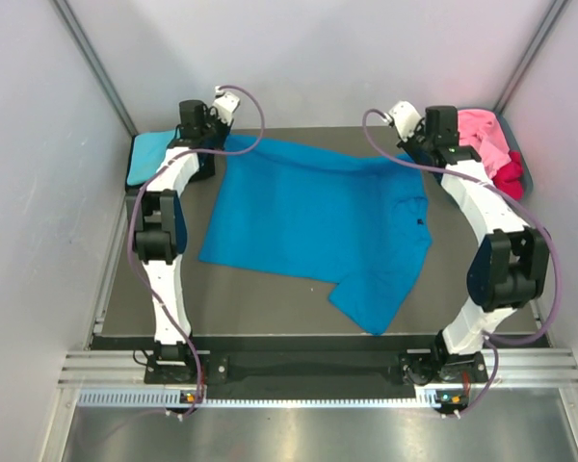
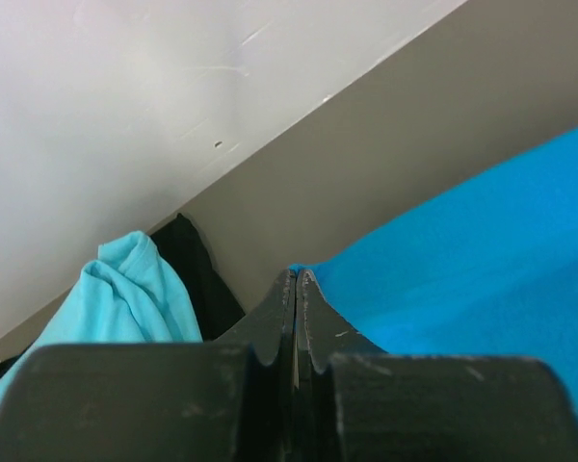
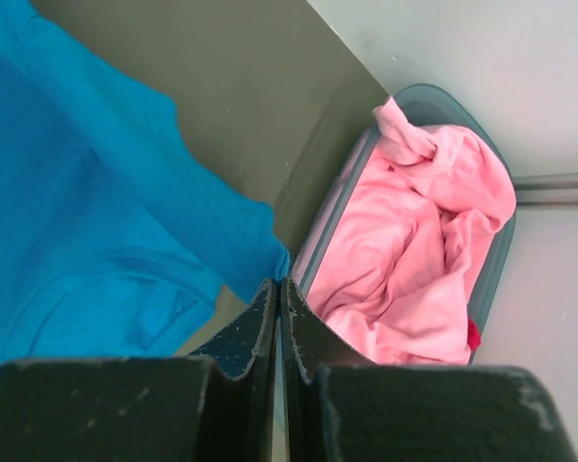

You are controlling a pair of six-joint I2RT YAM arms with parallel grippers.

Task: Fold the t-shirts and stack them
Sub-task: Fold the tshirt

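A bright blue t-shirt (image 1: 318,217) lies spread across the dark table. My left gripper (image 2: 297,274) is shut on its far left corner (image 2: 462,250). My right gripper (image 3: 279,282) is shut on its far right corner (image 3: 222,231). In the top view the left gripper (image 1: 215,144) and the right gripper (image 1: 414,152) are at the shirt's far edge. A folded turquoise t-shirt (image 1: 149,154) lies at the far left, also in the left wrist view (image 2: 125,298). Pink t-shirts (image 1: 482,135) and a crimson one (image 1: 509,178) fill the tub; pink also shows in the right wrist view (image 3: 414,250).
The grey-blue oval tub (image 3: 482,144) stands at the far right corner against the wall. White walls close in the table on three sides. A metal rail (image 1: 318,371) runs along the near edge by the arm bases.
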